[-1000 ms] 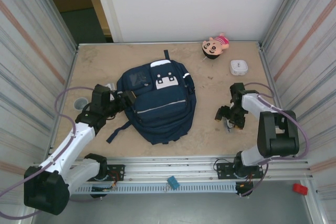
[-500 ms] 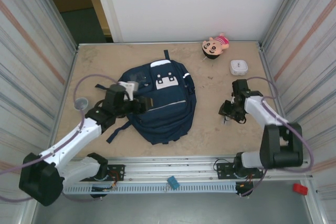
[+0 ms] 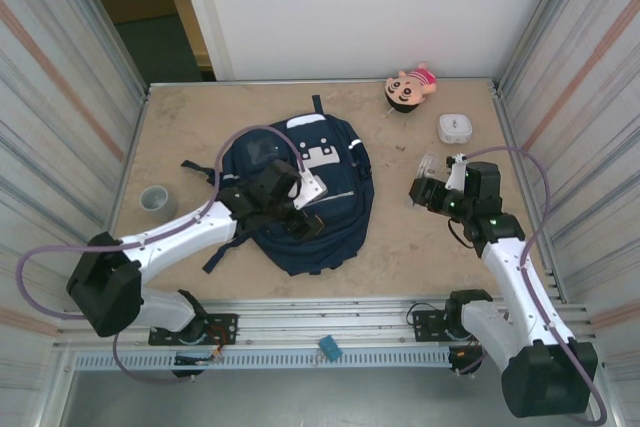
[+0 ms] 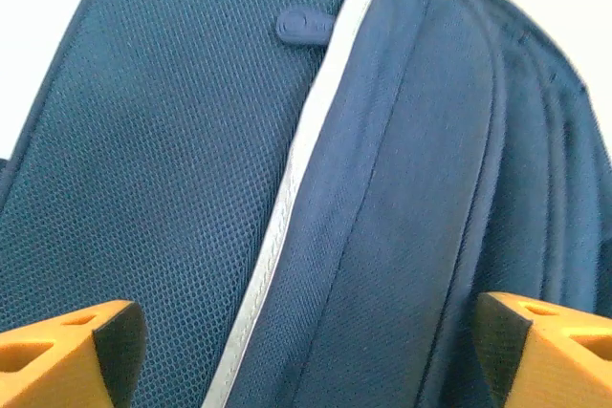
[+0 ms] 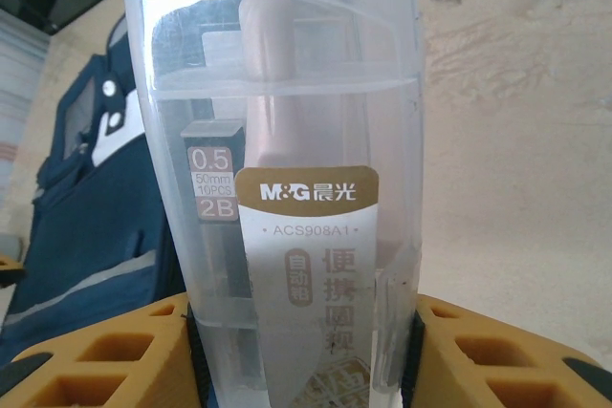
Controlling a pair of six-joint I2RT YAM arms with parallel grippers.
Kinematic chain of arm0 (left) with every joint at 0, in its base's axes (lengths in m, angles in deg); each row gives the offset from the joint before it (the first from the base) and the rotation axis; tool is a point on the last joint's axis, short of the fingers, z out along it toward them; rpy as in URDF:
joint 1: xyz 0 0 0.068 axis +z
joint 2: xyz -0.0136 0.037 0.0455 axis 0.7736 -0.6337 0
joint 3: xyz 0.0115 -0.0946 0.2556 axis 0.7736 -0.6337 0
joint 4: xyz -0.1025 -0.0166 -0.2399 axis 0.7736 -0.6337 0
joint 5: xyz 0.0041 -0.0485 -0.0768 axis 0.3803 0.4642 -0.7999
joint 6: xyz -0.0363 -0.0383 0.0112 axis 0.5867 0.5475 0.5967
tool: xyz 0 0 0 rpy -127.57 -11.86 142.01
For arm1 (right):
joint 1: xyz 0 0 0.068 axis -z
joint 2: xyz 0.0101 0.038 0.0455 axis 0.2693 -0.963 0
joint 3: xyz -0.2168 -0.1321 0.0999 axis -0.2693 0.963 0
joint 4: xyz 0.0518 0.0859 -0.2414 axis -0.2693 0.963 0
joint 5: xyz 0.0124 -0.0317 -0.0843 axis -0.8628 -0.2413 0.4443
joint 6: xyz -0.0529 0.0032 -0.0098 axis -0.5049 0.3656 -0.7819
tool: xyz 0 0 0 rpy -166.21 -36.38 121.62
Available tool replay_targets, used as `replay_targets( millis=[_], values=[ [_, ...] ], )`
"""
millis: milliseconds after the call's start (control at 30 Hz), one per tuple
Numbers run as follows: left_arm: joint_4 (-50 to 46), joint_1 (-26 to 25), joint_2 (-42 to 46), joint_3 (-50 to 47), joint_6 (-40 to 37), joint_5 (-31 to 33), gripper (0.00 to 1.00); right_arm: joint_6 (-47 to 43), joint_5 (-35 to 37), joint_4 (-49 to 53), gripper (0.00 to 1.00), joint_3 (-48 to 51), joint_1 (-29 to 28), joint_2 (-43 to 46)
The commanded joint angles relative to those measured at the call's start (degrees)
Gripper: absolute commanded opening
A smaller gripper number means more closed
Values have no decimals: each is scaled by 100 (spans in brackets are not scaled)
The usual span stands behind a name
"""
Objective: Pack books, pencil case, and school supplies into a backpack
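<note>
Near the backpack point(image 3: 345, 202), clear supplies pack point(image 5: 287, 188) in right pincer point(image 5: 306, 327).

You have a bare desk point(image 3: 392, 237) lane just right of the backpack point(image 3: 340, 219); doll point(image 3: 410, 88) and white box point(image 3: 454, 128) obstruct the far-right corner.

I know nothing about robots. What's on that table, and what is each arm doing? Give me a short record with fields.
centre: navy backpack lying flat on the table
left: left gripper open over the backpack's front, holding nothing
right: right gripper shut on a clear stationery pack, to the right of the backpack
elsewhere: plush doll, white box, grey cup
</note>
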Motion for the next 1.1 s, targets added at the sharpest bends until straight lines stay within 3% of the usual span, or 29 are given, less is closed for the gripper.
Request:
replay_targets(
  millis=[0,133,267,400,433,500,600,767,900,1067],
  values=[
    [-115,-3,-85,189,-466,211,90,-57,-251,-313,48,101,-39,142],
    [-9,4,-232,206,-457,616,86,-76,-244,-358,48,120,-44,142],
    [140,7,-213,246,-319,1239,69,-121,-250,-350,48,120,-60,183],
    [469,53,213,114,-343,1008,56,-202,-252,-384,48,161,-64,355],
    [540,92,304,79,-325,914,51,-225,-263,-402,48,179,-61,396],
    [647,228,451,6,-231,768,22,-275,-305,-441,48,208,-72,494],
    [497,379,532,58,-191,262,4,-384,-313,-591,47,296,-155,727],
    [13,125,572,503,-48,-987,0,-861,-376,-762,45,369,-405,1152],
    [-5,-343,638,763,280,-1122,0,-1517,-729,-740,44,284,-720,1266],
    [-78,-353,784,1052,571,-1092,0,-2054,-1244,-1295,46,428,-1118,1326]
  ],
)
